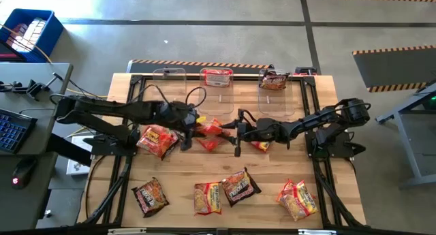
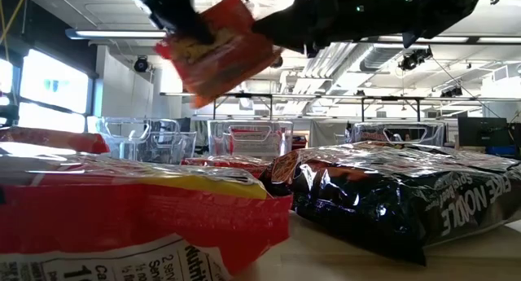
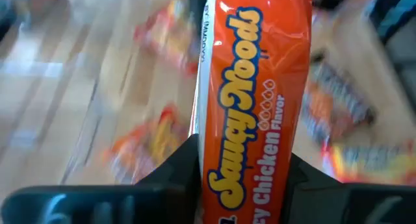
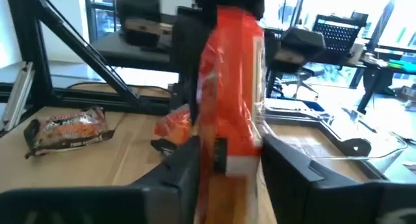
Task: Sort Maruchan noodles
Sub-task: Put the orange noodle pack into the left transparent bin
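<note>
Handoff mid-air: orange crinkly Saucy Noods ramen packet [image 3: 250,107] up between both hands over counter [image 1: 272,201] | left hand [image 3: 244,169] clamps it | right hand [image 4: 227,156] straddles it, grip unclear | next: one lets go, other bins it | count: seven packets down, three clear bins [image 1: 216,82]

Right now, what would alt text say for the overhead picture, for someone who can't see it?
Two dark robot arms meet over the middle of a wooden table, the left pincer and right pincer both at one orange noodle packet. More packets lie scattered on the table, and three clear bins stand along the far edge, two of them holding a packet.
</note>
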